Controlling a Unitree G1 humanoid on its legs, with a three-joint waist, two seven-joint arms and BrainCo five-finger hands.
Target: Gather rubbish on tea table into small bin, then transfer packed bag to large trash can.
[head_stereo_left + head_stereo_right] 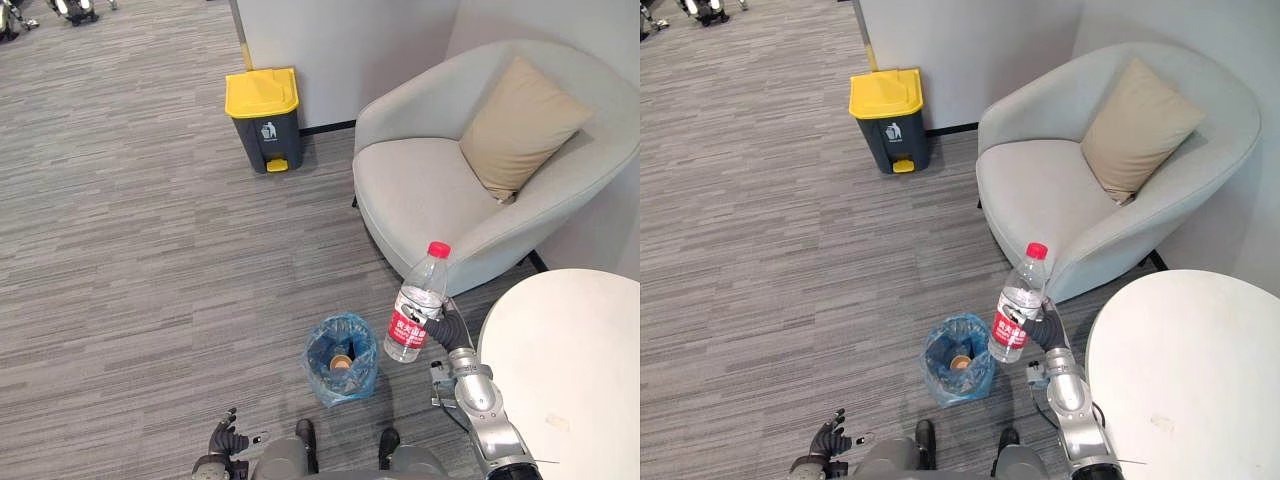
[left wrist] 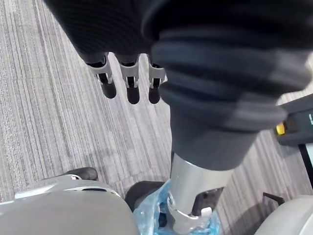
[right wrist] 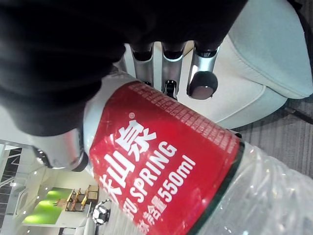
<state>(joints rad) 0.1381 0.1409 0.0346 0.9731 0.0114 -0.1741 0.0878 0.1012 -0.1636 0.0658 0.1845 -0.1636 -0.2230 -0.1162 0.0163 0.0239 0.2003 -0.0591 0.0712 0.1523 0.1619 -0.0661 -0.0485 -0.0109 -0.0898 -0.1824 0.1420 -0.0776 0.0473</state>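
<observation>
At lower left the left hand [image 1: 226, 437] hangs idle, fingers [image 2: 128, 81] loosely spread. Right of centre, beside the table [image 1: 570, 350], the right hand [image 1: 441, 324] has its fingers [image 3: 202, 84] curled round the label of the bottle [image 1: 418, 300], held near upright, cap up. The small bin [image 1: 314, 350] lies just left of and below the bottle's base, so the drop likely needs a short carry leftward over its mouth.

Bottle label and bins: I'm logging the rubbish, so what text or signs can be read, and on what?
"SPRING": red label of the bottle.
"550ml": same label.
Chinese characters there: partly hidden.
On the yellow-lidded bin: a white pictogram, no readable words.
</observation>
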